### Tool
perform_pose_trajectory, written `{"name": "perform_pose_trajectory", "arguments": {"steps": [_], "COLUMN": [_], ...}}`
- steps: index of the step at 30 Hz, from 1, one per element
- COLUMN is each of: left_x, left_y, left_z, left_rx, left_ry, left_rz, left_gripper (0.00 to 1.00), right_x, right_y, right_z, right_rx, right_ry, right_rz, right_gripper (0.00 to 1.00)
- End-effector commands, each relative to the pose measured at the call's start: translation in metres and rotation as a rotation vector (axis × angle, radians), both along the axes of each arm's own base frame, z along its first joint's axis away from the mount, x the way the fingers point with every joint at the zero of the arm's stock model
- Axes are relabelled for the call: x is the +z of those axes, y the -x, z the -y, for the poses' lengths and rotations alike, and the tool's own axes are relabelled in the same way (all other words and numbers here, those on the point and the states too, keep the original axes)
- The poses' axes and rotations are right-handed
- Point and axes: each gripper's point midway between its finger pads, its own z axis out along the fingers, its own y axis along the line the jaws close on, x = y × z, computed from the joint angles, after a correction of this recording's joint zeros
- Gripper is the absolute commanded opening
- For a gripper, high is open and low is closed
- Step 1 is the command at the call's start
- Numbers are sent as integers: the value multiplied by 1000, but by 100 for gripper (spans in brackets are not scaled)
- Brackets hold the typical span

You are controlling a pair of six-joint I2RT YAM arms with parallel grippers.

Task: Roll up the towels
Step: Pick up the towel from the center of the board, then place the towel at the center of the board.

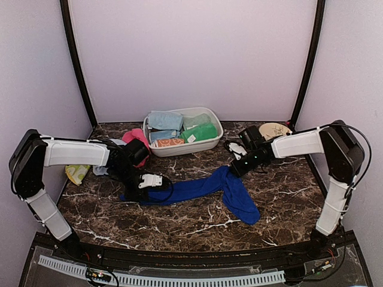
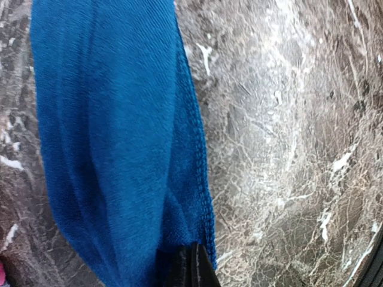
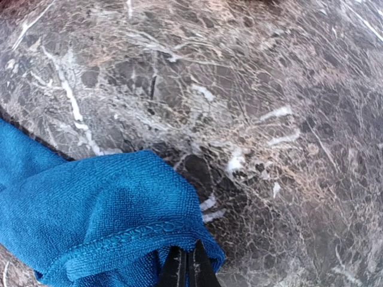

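A long royal blue towel [image 1: 197, 186] stretches across the marble table [image 1: 287, 197] between my two grippers, and one end droops toward the front right. My left gripper [image 1: 133, 192] is shut on the towel's left end. In the left wrist view the fingertips [image 2: 192, 266] pinch the blue towel [image 2: 114, 137] by its stitched hem. My right gripper [image 1: 235, 170] is shut on the towel's upper right corner. The right wrist view shows that gripper [image 3: 188, 266] closed on the hemmed corner of the towel [image 3: 102, 221].
A white rectangular tub [image 1: 210, 143] at the back centre holds a pale blue towel [image 1: 164, 119] and a green towel [image 1: 201, 133]. To its left lies a pink towel [image 1: 135, 136], with a yellow-green cloth [image 1: 76, 173] by the left arm. A tan plate [image 1: 275, 129] sits back right.
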Motion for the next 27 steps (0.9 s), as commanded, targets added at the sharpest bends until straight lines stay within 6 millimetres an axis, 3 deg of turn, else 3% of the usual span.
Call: {"name": "perform_pose_trajectory", "arguments": {"steps": [1,8,9,12,21,24,27], "left_x": [42,101,111,149,270,319,358], "left_y": [-7,-15,-15,-19,-36,-30,-7], "left_z": [7,6,5,0,-48,-65,-78], "left_rx": [18,36,38,41,84,82,76], "left_ry": [61,117,125,156,187,207,249], "left_rz": [34,107,124,214,694,885,954], "left_gripper": [0,0,0,0,0,0,0], "right_x": [17,65,85,118,227,263,294], "right_y": [-2,13,16,28,75,98,124], "right_z": [-2,10,13,20,48,53,57], "right_rx": [9,-17,-20,-30,-56,-34,-3], "right_ry": [-51,-96,-119,-156,-285,-348,-409], "right_rz": [38,114,150,207,358,383,386], "right_gripper": [0,0,0,0,0,0,0]}}
